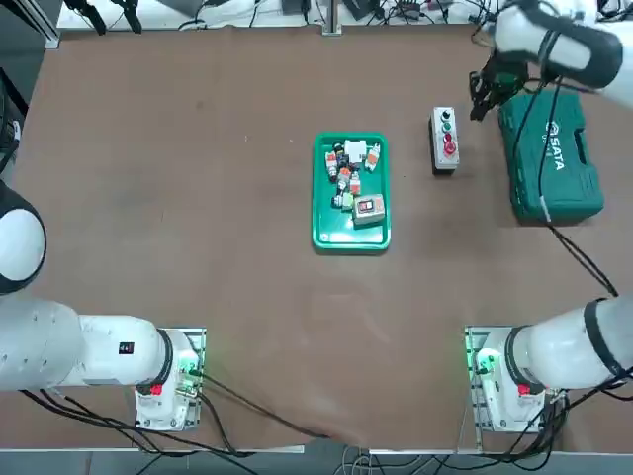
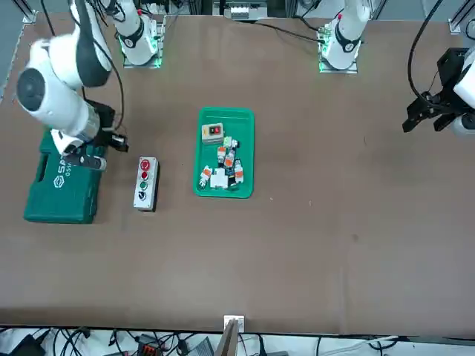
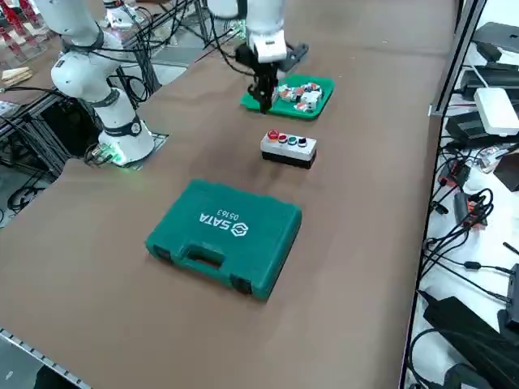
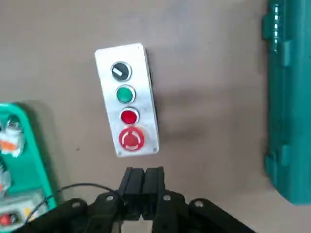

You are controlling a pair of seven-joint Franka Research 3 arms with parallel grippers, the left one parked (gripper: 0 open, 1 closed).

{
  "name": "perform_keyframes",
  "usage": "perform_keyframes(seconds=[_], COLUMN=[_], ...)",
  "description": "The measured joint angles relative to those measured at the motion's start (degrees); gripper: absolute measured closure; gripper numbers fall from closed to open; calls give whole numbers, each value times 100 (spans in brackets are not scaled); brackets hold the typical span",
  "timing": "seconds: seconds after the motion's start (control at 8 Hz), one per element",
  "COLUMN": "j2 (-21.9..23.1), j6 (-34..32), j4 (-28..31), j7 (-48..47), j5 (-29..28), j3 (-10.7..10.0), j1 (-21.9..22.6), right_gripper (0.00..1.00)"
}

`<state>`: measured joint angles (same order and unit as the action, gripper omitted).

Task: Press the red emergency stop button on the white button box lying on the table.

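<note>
The white button box (image 4: 127,99) lies on the brown table (image 1: 198,198), between the green tray and the green case. It bears a black knob, a green button, a small red button and, at one end, the larger red emergency stop button (image 4: 131,139). The box (image 1: 445,141) and the stop button (image 1: 450,149) also show from above, and again from the side as box (image 3: 288,149) and button (image 3: 273,136). My right gripper (image 4: 144,175) is shut and holds nothing. It hovers above the table just off the box's red-button end, not touching it. The gripper (image 1: 480,104) (image 3: 263,101) stands nearer the box than the case.
A green SATA tool case (image 1: 550,158) lies closed to the right of the box. A green tray (image 1: 318,213) with small parts and a grey block with a red face (image 1: 368,208) sits mid-table. Cables run along the far edge.
</note>
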<state>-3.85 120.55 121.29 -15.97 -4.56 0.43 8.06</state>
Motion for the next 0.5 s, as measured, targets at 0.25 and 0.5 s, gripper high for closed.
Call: perform_keyframes(seconds=[0.25, 0.5], j2=[-203, -478], j6=[744, 1146], j4=[373, 450], j7=[-300, -451], j5=[-2, -2], j3=[6, 9], j1=[170, 314], right_gripper=[99, 99])
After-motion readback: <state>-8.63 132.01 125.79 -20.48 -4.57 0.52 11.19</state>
